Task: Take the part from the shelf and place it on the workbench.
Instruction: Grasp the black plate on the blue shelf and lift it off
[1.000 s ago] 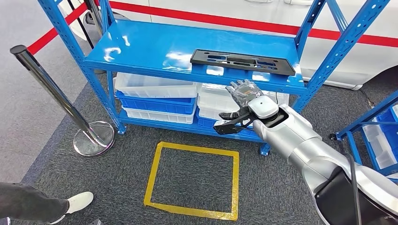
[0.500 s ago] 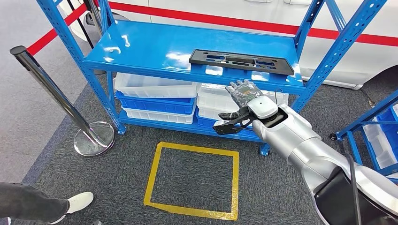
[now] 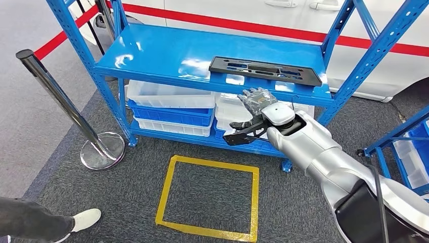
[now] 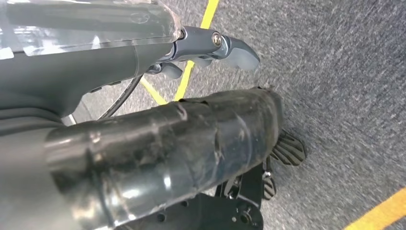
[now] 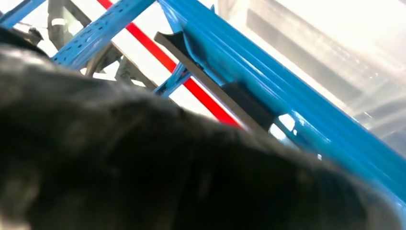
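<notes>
The part is a long flat black plate with slots [image 3: 265,70], lying on the top level of the blue shelf [image 3: 167,53], near its front right edge. My right hand [image 3: 255,99] is raised just below and in front of that shelf edge, under the plate, fingers spread and holding nothing. In the right wrist view the plate's edge [image 5: 210,88] lies behind the blue shelf rim [image 5: 287,115], beyond the dark blur of my hand [image 5: 143,167]. My left hand [image 4: 191,62] hangs over the carpet, its thumb stretched out and nothing in it.
White and blue bins [image 3: 169,104] fill the shelf's lower level. A chrome post [image 3: 55,96] with a round base stands to the left. A yellow tape square [image 3: 212,197] marks the carpet. A person's shoe [image 3: 83,217] is at bottom left, another blue rack [image 3: 404,147] at right.
The camera has shifted a little. My right hand has crept slightly left and nearer the shelf's front edge, still holding nothing. The plate lies as before.
</notes>
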`<state>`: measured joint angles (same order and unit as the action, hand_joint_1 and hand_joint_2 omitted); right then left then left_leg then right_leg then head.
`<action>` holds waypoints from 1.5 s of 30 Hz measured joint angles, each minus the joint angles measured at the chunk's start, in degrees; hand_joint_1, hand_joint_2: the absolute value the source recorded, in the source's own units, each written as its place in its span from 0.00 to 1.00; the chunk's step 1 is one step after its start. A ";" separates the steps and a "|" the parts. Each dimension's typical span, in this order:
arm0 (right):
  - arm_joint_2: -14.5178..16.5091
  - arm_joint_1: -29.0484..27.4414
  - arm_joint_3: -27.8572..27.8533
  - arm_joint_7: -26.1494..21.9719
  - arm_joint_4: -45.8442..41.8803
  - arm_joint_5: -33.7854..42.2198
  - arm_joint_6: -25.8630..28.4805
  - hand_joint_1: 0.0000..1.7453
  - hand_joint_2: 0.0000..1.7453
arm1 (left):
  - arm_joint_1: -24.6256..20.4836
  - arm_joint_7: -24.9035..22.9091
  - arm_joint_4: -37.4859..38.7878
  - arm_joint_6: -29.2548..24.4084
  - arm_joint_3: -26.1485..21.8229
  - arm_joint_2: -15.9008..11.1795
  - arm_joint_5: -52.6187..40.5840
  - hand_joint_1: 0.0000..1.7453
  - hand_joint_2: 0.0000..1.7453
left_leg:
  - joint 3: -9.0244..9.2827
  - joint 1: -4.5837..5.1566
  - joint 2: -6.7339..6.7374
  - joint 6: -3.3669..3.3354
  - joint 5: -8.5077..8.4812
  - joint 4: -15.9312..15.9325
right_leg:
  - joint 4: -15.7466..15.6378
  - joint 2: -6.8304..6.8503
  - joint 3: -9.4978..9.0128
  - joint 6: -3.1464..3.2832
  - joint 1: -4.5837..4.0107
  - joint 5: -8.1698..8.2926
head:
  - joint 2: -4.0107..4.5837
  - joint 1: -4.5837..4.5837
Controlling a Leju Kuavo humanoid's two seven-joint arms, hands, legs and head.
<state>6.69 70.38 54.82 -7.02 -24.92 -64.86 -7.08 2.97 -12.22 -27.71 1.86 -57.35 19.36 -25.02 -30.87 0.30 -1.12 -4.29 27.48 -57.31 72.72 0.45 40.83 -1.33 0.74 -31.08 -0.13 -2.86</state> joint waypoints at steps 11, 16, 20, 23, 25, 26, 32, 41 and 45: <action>0.44 1.00 -1.66 0.50 0.01 2.08 -1.36 0.00 0.00 | -0.23 0.38 -0.75 0.31 -2.68 0.97 -1.06 0.00 0.00 | 4.99 -0.16 -0.47 2.58 1.91 -1.90 | -16.78 -0.82 -4.65 3.96 -1.40 9.40 | 0.00 -0.17; 0.52 0.35 -1.66 0.36 0.39 1.75 -1.46 0.00 0.00 | -0.29 0.38 -0.86 0.30 -3.80 0.84 -1.91 0.00 0.00 | -6.49 -0.93 0.48 4.28 5.10 -14.98 | -19.76 -0.51 -11.91 3.30 -0.27 5.79 | 0.00 -0.40; 0.49 -0.42 -1.64 0.32 0.89 1.69 -1.62 0.00 0.00 | 0.45 0.68 -0.86 0.45 -4.54 0.82 -2.73 0.00 0.00 | -10.36 -2.06 1.08 5.32 3.03 -6.02 | -20.06 -0.56 -18.41 1.68 0.81 0.78 | 0.00 -0.42; 0.57 -1.20 -1.62 0.35 1.63 1.60 -1.97 0.00 0.00 | 0.76 0.83 -0.87 1.20 -4.90 0.86 -3.65 0.00 0.00 | -11.36 -2.18 1.70 4.39 -9.66 -1.48 | -18.27 -0.90 -20.61 -0.03 1.07 -3.10 | -0.01 -0.25; 0.73 -0.83 -1.60 0.34 1.45 1.54 -1.95 0.00 0.00 | 0.22 0.86 -1.01 1.91 -5.07 0.90 -4.04 0.00 0.00 | -11.64 -1.76 1.53 2.99 -8.87 -3.24 | -17.64 -0.90 -20.82 -0.98 1.42 -4.46 | -0.02 0.11; 0.85 -0.34 -1.60 0.36 1.25 1.50 -1.77 0.00 0.00 | -0.10 0.94 -1.10 2.20 -5.20 0.90 -4.20 0.00 0.00 | -11.46 -1.61 1.42 2.47 -8.04 -3.56 | -17.07 -0.83 -20.83 -1.22 1.63 -4.93 | -0.02 0.32; 0.64 -0.83 -1.58 0.51 1.52 1.44 -1.30 0.00 0.00 | -0.69 1.24 -1.22 2.79 -6.20 1.00 -4.92 0.00 0.00 | -7.01 -1.14 0.40 1.50 -5.11 -1.47 | 1.40 -0.47 -6.43 -1.54 1.09 -7.60 | 0.00 0.74; 0.07 -0.68 -1.56 0.64 2.03 1.44 -1.27 0.00 0.75 | -0.45 1.11 -1.09 3.08 -6.98 1.56 -4.96 0.00 0.00 | -3.99 -0.41 -0.63 1.73 -3.39 -0.18 | -13.73 -0.74 -5.41 4.61 -2.58 8.29 | 0.00 -0.12; 0.18 0.42 -1.56 1.25 2.01 1.66 -1.63 0.00 1.00 | -1.07 0.97 -1.08 3.50 -7.23 1.53 -5.38 0.00 0.00 | -3.98 0.10 -0.48 1.58 -2.97 -0.40 | -14.76 -0.73 -6.26 3.59 -2.11 6.48 | 0.00 -0.13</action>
<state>6.87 70.80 53.27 -5.78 -22.91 -63.20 -8.71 1.90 -11.25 -28.79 5.36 -64.59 20.90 -30.40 -34.85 0.40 -1.60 -2.72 24.52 -57.71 57.96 -0.27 34.56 2.26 -1.37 -24.60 -0.13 -2.98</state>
